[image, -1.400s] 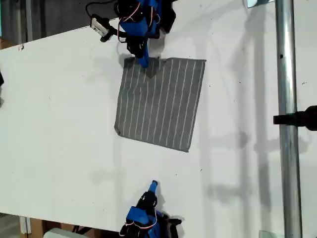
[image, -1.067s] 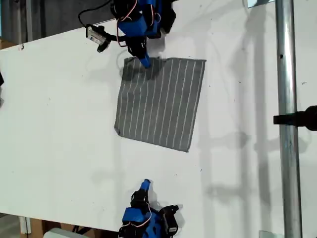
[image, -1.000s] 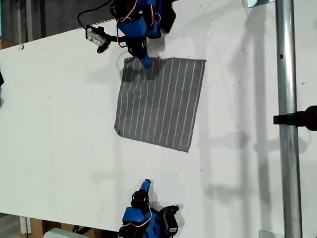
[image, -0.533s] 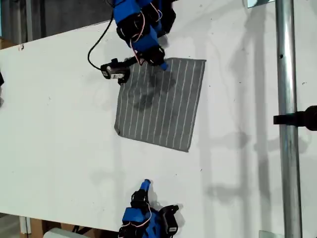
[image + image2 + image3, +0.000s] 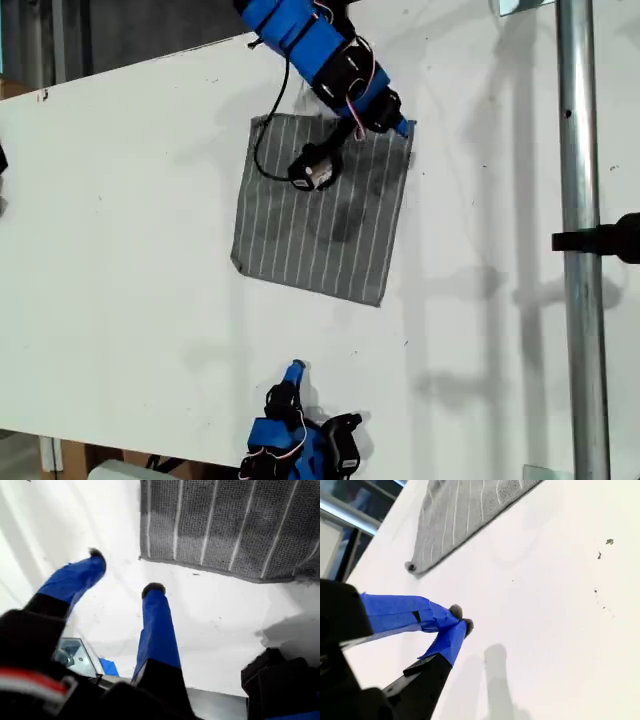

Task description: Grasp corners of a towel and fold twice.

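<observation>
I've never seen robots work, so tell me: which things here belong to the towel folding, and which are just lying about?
In the job: the towel; my first end effector, open beside the towel's edge; my second end effector, shut, apart from it.
Just there: the metal pole; the black fitting at the pole.

our exterior view looks straight down from well above onto the white bench [image 5: 130,250], taking in both arms. our first wrist view rides close behind my first gripper [image 5: 125,572], facing down at the bench. our second wrist view sits low and oblique. all three share the towel [image 5: 320,215].
</observation>
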Robot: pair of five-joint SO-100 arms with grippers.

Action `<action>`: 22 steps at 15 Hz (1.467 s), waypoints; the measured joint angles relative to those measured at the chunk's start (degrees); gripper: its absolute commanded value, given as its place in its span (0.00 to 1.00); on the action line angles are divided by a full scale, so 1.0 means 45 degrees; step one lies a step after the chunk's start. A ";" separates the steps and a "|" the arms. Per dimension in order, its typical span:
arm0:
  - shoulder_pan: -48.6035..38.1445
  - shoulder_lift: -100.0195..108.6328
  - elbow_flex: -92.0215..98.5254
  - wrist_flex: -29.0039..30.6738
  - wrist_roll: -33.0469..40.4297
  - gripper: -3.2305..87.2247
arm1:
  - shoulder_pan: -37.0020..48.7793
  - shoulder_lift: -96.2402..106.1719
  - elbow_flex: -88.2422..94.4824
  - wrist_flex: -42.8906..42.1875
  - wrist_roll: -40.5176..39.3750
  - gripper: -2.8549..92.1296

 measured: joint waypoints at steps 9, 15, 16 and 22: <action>-0.0078 0.0000 0.0000 0.0000 0.0000 0.00 | -0.0020 -0.0937 0.2637 -0.0586 0.5195 0.44; -0.0078 0.0000 0.0000 0.0039 -0.0117 0.00 | -0.0039 -0.1426 0.5840 -0.5449 0.5742 0.13; -0.0078 0.0000 0.0000 0.0117 -0.0215 0.00 | 0.0000 -0.1328 0.6387 -0.6641 0.5762 0.10; -0.0059 -0.1250 -0.1426 0.0508 -0.1152 0.00 | 0.0527 -0.1074 0.7266 -0.8301 0.5488 0.03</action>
